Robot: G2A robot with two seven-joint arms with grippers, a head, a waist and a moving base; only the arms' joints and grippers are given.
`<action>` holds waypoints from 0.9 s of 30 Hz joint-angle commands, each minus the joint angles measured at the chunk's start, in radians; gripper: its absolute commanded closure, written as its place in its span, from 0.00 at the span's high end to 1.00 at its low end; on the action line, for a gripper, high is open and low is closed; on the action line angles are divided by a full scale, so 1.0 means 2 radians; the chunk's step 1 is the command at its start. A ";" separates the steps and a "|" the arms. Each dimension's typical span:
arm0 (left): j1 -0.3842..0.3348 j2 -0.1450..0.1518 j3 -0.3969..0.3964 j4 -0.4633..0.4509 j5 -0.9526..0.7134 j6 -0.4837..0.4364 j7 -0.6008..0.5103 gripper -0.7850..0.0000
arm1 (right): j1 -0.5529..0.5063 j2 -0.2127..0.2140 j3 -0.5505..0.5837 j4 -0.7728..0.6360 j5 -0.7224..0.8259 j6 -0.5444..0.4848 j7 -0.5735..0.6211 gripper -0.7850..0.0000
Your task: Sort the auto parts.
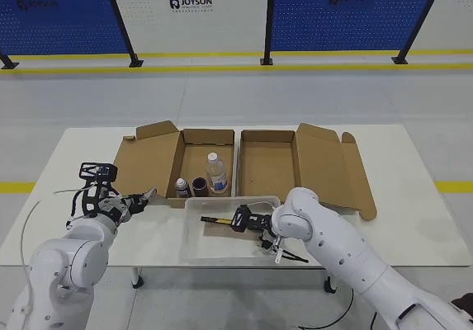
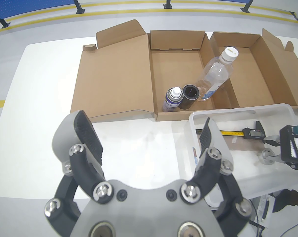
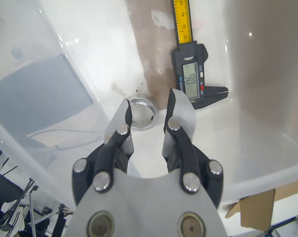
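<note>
The part I'm after is the little metal ring (image 3: 142,114), sitting on the floor of the clear bin (image 3: 262,129) at the end nearest my right arm. My right tool (image 3: 149,104) is right over it with the fingers spread, one on each side of the ring, not clamped on anything. One finger looks close to the rim, but I can't tell if it's touching. The ring's round, so there's no long axis to fuss over, and its open face is turned roughly up toward my wrist. I reckon closing straight across it is all the grab needs. Just beside it lies the digital caliper (image 3: 191,75), jaw end nearest the ring, yellow beam running away from my tool down the bin. My left tool (image 2: 144,124) is open too, holding nothing, hovering above the table (image 2: 40,99) off the bin's far end, so the right arm is clearly nearer. Beyond the bin sit the left box (image 2: 175,41), with a spray can (image 2: 173,99), a black cylinder (image 2: 189,97) and a water bottle (image 2: 214,77) in it, and the right box (image 2: 235,41).
</note>
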 commanded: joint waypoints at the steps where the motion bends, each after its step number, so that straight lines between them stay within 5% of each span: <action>1: 0.000 0.000 0.000 0.000 0.000 0.000 0.000 1.00 | 0.000 0.000 -0.001 0.003 0.000 0.001 0.001 0.41; 27: 0.000 0.000 0.000 0.000 0.000 0.000 0.000 1.00 | -0.011 -0.004 -0.008 0.027 0.007 0.002 -0.049 0.44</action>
